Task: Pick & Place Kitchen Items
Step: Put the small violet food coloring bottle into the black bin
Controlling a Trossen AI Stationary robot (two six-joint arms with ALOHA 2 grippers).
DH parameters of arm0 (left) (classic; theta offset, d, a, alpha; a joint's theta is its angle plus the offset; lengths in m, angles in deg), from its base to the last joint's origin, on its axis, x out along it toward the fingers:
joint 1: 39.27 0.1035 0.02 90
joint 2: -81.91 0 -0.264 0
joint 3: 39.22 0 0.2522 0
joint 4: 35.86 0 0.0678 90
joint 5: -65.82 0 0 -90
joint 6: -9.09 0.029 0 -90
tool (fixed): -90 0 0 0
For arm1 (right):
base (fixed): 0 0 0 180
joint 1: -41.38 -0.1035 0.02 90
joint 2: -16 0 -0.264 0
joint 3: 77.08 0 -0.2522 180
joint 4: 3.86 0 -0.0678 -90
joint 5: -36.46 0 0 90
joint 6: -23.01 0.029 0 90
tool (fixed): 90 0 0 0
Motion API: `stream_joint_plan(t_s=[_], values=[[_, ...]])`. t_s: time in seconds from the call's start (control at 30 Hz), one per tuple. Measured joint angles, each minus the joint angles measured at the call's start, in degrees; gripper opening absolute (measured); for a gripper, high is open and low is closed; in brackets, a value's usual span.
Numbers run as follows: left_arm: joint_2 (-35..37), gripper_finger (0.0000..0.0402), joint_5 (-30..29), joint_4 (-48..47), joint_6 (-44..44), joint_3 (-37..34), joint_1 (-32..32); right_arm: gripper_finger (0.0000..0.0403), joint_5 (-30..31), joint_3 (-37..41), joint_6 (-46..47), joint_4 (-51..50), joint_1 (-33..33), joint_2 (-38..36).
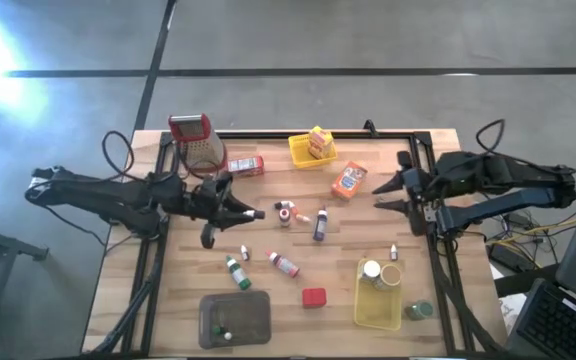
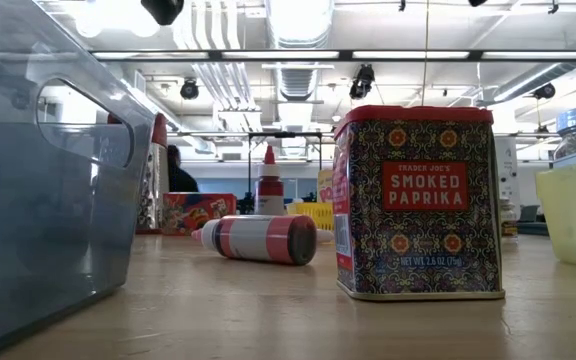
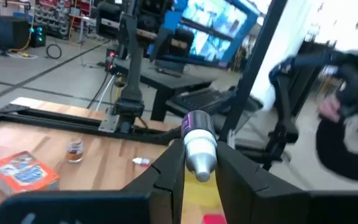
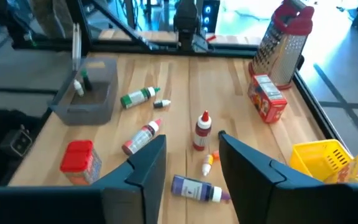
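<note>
A small white bottle [image 3: 199, 144] sat pinched between the fingers of the left tool [image 3: 197, 180], lifted above the worktop [image 1: 278, 300] near the grater [image 1: 196, 140]. The right tool [image 1: 393, 192] hung empty at the right edge, jaws parted. Other bottles, a paprika tin [image 2: 418, 200] and boxes lay scattered between a grey tray [image 1: 236, 318] and yellow baskets [image 1: 378, 310]. The rounded, slick-looking bottle appeared held near one end; a jolt in transit might twist it loose onto the items below.
</note>
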State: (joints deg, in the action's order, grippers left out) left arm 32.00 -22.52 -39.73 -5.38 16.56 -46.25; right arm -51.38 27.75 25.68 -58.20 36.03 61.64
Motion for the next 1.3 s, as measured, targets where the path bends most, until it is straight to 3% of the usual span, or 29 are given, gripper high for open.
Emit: stream_joint_plan(t_s=[0.23, 0.67, 0.87, 1.07, 1.3], values=[[0.1, 0.0078, -0.1, -21.2, 8.3, 11.0, 0.0, 0.0111, 0.0, 0.0, -2.6, 0.2, 0.0, -2.6], [-6.7, 0.0078, -1.5, -50.4, 12.5, 36.4, 0.0, 0.006, -0.1, 0.0, -6.7, 0.2, 0.0, -2.0], [-12.2, 0.0076, -1.7, -63.5, 22.5, 45.9, -1.2, 0.0043, -0.1, 0.0, -6.7, 0.2, 0.0, -1.0], [-18.3, 0.0073, -3.3, -74.3, 31.2, 50.3, -4.0, 0.004, -0.1, 0.0, -6.7, 0.2, 0.0, 0.4], [-23.2, 0.0073, -4.2, -75.5, 36.3, 50.7, -7.3, 0.0059, -0.1, 0.0, -6.7, 0.2, 0.0, 2.4]])
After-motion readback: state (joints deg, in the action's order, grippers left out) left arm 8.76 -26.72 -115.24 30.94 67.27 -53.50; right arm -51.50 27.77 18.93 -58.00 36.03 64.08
